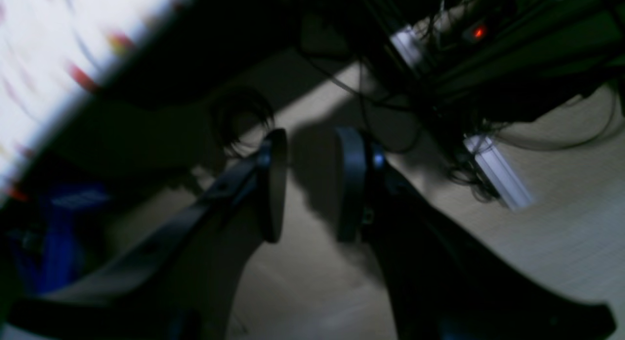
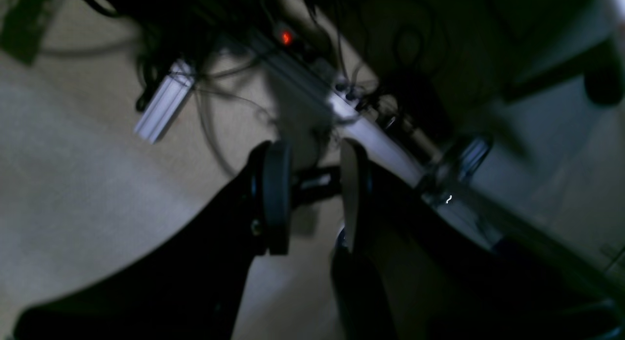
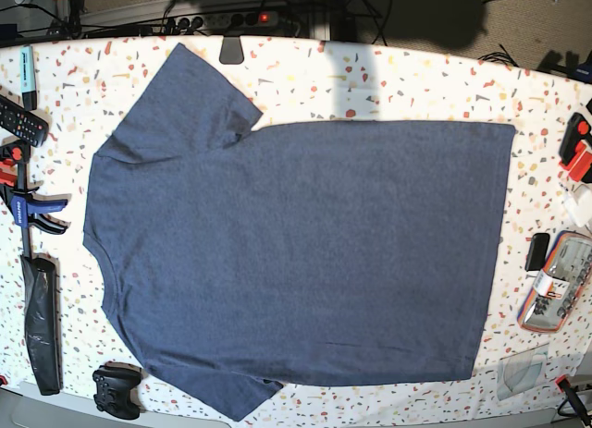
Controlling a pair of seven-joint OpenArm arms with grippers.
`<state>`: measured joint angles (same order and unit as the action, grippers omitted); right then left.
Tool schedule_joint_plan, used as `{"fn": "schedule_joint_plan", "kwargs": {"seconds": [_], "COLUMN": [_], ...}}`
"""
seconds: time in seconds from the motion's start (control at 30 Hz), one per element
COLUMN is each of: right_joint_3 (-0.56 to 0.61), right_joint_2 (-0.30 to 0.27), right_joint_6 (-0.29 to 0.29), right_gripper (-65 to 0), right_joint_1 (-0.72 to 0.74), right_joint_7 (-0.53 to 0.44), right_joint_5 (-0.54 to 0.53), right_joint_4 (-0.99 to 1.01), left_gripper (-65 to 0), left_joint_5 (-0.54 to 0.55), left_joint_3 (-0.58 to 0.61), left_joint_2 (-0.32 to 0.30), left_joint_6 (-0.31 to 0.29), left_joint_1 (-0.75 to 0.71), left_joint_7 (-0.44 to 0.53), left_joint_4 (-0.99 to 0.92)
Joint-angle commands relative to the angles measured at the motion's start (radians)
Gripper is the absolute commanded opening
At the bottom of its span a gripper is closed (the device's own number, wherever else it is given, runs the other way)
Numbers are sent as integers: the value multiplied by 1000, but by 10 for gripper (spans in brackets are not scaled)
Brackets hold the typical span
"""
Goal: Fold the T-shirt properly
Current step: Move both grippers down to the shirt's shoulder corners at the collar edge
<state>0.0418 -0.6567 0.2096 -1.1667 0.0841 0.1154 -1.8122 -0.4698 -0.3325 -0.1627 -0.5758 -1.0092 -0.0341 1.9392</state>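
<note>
Shirt (image 3: 305,252) lay flat, plain side up, ready for folding; both claws, left (image 1: 311,183) and right (image 2: 315,196), hung spread and empty off-table.

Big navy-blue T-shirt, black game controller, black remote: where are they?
Big navy-blue T-shirt (image 3: 305,252), base view, middle of its body.
Black game controller (image 3: 117,389), base view, its centre.
Black remote (image 3: 22,122), base view, its button face.
</note>
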Motion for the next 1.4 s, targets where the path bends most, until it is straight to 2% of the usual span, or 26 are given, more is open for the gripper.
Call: {"fn": "schedule_joint_plan", "kwargs": {"seconds": [0.0,0.17,0.3,0.37,0.47,0.53,0.9,1.0,1.1,1.17,1.27,1.37], "right_joint_3": [-2,-2,-2,-2,-7,-13,-84,-109,-139,-151,-156,-156], "right_joint_2": [-11,-11,-11,-11,-11,-12,-11,-11,-11,-11,-11,-11], "right_joint_6": [-9,-17,-21,-49,-136,-168,-174,-206,-218,-218,-221,-254], "right_gripper": [-474,-474,-474,-474,-474,-474,-474,-474,-474,-474,-474,-474], "right_joint_1": [-23,-25,-25,-25,-25,-25,-25,-25,-25,-25,-24,-24], "right_joint_7": [0,115,181,190,219,233,260,260,266,271,273,274], "right_joint_5": [19,118,182,201,200,201,230,238,246,244,244,245], "right_joint_4": [-34,-148,-230,-265,-314,-341,-426,-426,-426,-426,-426,-426], "left_gripper": [-491,-484,-467,-454,-454,-454,-454,-453,-399,-353,-342,-343], "left_joint_5": [-5,-70,-90,-88,-109,-106,-105,-104,-103,-103,-106,-127], "left_joint_3": [-5,-5,-5,-5,-5,-5,-5,-5,-5,-1,45,145], "left_joint_2": [-14,-77,-159,-205,-268,-294,-301,-301,-301,-303,-335,-388], "left_joint_6": [7,14,18,32,33,34,31,14,-39,-51,-50,-46], "left_joint_1": [-16,-16,-15,-15,-3,16,150,179,217,245,290,349], "left_joint_7": [10,7,13,40,88,86,88,92,87,87,90,86], "left_joint_4": [38,140,181,187,186,186,185,179,157,124,57,-28]}}
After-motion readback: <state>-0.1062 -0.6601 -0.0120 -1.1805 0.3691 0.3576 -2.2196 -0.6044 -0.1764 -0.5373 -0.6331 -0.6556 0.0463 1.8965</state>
